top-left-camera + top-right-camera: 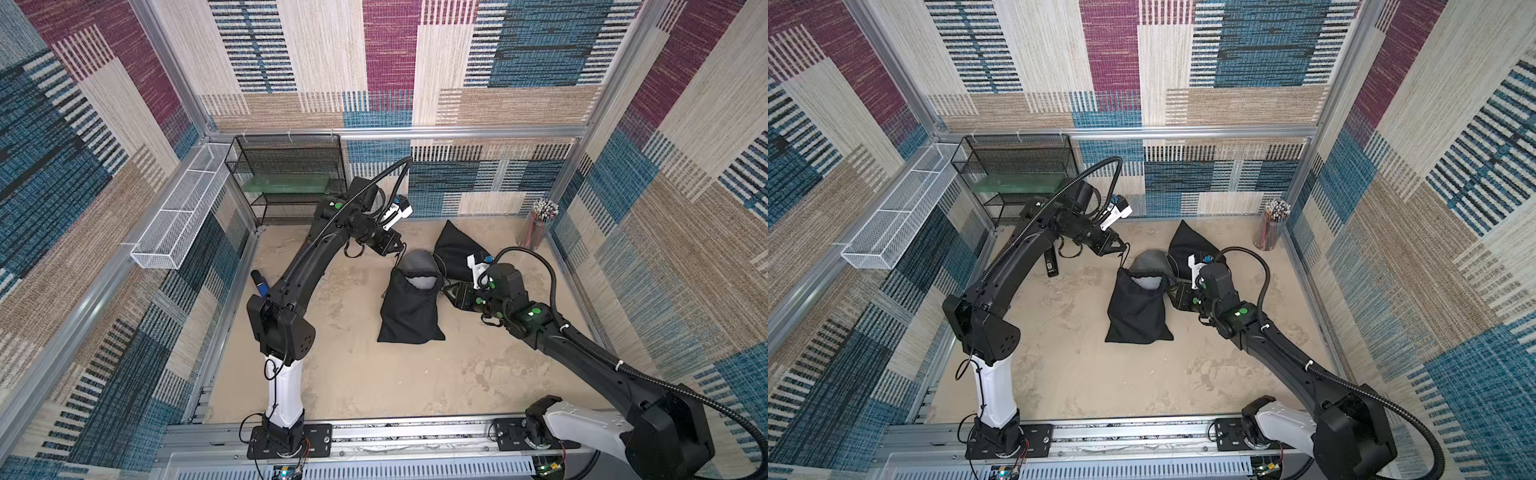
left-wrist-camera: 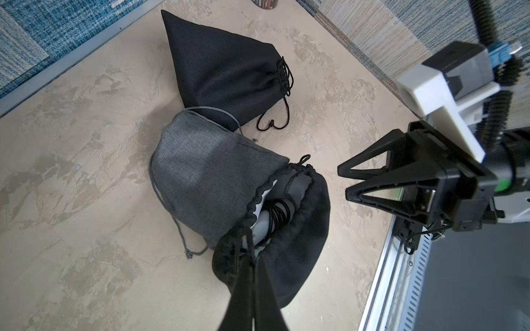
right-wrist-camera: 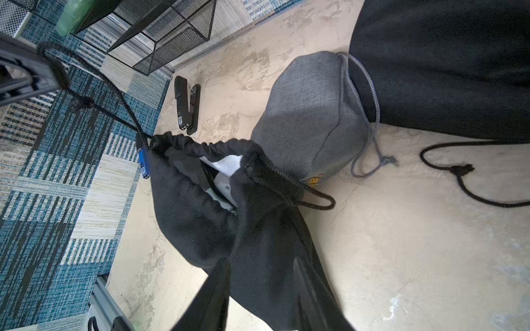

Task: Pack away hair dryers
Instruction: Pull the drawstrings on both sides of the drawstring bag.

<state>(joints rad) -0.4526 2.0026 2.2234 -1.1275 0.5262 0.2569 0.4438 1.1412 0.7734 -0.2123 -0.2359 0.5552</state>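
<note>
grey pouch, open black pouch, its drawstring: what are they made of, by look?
grey pouch: woven cloth, matte, heathered weave shows.
open black pouch: matte woven fabric, gathered hem; fibre unclear.
drawstring: braided black cord, likely synthetic.

black arms [image 1: 307,266], white base links [image 1: 286,390] — green dots [image 1: 536,311] (near the wrists), ribbed black cable conduits [image 1: 685,389].

Both top views look steeply down from high above the front edge of the tabletop [image 1: 374,386], far enough to hold the whole surface and both arms. The left wrist camera looks from close by, past the left gripper [image 2: 253,303], into the open black pouch [image 2: 301,223]; the right wrist camera faces that pouch from the opposite side. All 4 views share it and the grey pouch [image 2: 200,177].
</note>
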